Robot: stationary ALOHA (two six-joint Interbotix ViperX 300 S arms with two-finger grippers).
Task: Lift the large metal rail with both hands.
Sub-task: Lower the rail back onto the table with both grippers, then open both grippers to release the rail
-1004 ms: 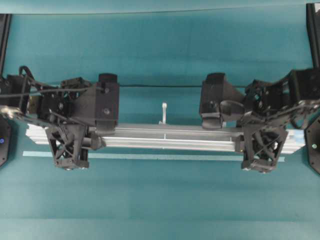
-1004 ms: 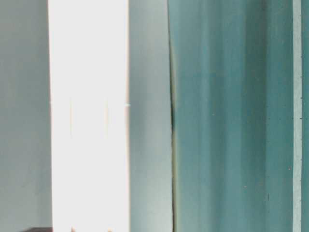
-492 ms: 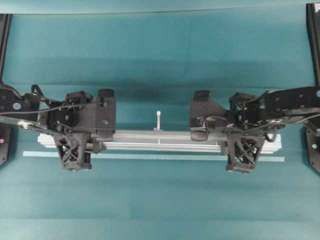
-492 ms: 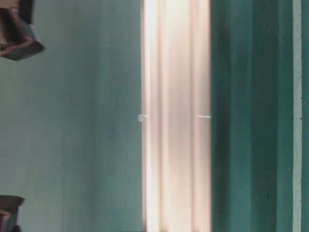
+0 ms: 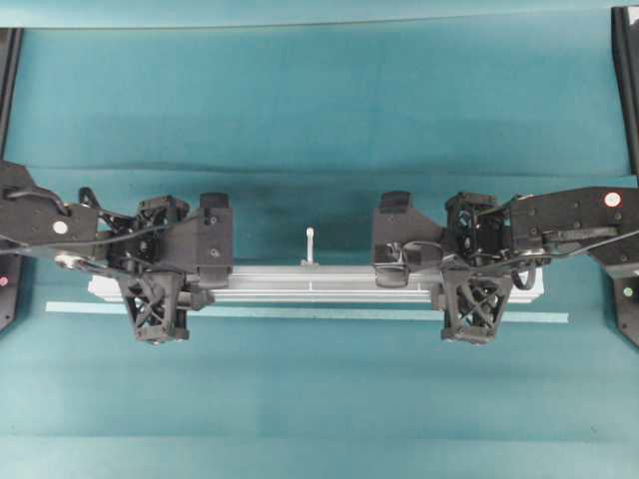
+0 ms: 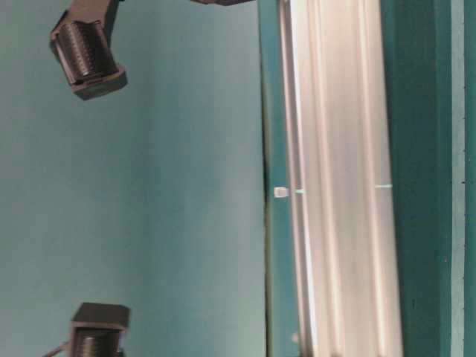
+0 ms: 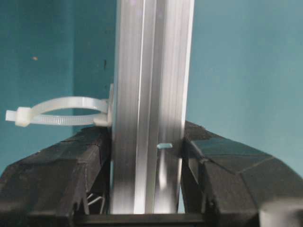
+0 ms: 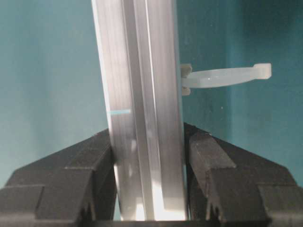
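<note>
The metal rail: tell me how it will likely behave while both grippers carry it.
The large metal rail looks stiff: it runs straight between the left gripper and the right gripper, so sagging seems unlikely. Its smooth, shiny faces may slip between the fingers. Being long, it would probably tilt if one end rose faster.

The large metal rail (image 5: 318, 283), silver and grooved lengthwise, lies level from 9 to 3 o'clock, clamped near each end by the left claw (image 7: 147, 156) and right claw (image 8: 149, 151).
</note>
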